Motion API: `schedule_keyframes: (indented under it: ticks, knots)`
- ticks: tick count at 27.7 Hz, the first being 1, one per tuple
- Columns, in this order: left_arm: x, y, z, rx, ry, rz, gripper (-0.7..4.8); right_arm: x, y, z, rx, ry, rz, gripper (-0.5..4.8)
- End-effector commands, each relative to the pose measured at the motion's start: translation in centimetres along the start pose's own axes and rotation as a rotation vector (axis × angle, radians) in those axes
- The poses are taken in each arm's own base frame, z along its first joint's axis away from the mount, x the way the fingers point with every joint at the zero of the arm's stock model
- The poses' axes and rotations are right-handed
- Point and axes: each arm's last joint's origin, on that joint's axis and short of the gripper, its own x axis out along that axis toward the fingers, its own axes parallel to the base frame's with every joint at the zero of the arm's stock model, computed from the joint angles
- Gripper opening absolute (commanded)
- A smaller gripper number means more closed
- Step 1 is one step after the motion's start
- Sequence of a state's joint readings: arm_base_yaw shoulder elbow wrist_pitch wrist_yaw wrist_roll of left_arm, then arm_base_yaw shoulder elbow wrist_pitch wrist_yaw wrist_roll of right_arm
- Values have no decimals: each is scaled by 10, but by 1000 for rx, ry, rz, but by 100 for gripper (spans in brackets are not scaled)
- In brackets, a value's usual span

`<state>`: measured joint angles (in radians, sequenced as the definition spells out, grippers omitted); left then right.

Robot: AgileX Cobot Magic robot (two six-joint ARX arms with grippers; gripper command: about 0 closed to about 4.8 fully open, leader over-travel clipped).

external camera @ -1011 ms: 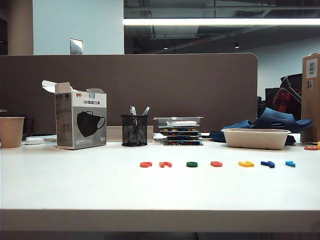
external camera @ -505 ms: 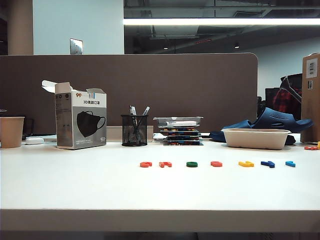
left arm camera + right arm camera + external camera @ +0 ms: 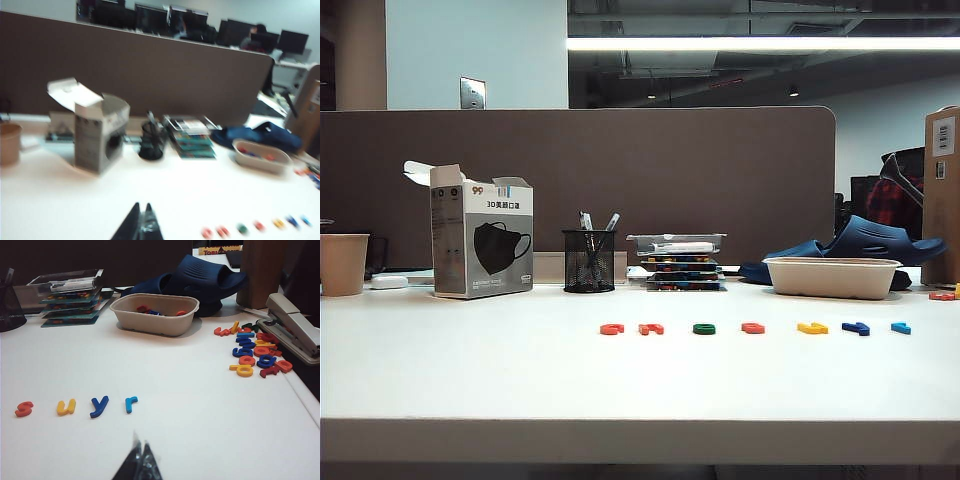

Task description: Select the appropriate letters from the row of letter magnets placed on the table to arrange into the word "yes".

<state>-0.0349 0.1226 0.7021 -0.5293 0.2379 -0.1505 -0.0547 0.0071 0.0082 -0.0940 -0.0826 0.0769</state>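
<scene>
Left pincer point(image 3: 141, 222) hung above the desk's near edge, tips pressed together. Right pincer point(image 3: 140, 460) likewise sat closed over the near edge.

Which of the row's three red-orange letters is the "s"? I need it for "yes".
The one just right of the green letter, left of the yellow "u". The other two red-orange letters sit at the row's left end.

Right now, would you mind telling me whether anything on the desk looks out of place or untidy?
The row of letter magnets lies neat. Off to the right, a loose heap of spare letters sprawls beside the stapler, some overlapping. The mask box stands with its flap open. Both grippers, left and right, hover with fingers shut.
</scene>
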Motion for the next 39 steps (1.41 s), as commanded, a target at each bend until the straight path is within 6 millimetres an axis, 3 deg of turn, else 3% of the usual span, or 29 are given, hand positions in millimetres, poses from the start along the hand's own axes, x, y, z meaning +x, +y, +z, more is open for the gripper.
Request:
schedule_keyframes:
  ticks: [1, 9, 15, 19, 26, 39]
  knots:
    - [-1, -6, 26, -43, 79, -53, -5, 0, 0, 0, -4, -21, 5, -1]
    - [16, -14, 87, -133, 274, -134, -5, 0, 0, 0, -4, -22, 4, -1]
    - [43, -19, 136, -266, 465, -218, -5, 0, 0, 0, -4, -23, 4, -1]
    - [57, -23, 150, -312, 499, -265, -5, 0, 0, 0, -4, -23, 4, -1]
    - [89, -37, 154, -374, 619, -380, -5, 0, 0, 0, -4, -24, 0, -1]
    - [154, -91, 125, -374, 762, -313, -5, 0, 0, 0, -4, -24, 1, -1]
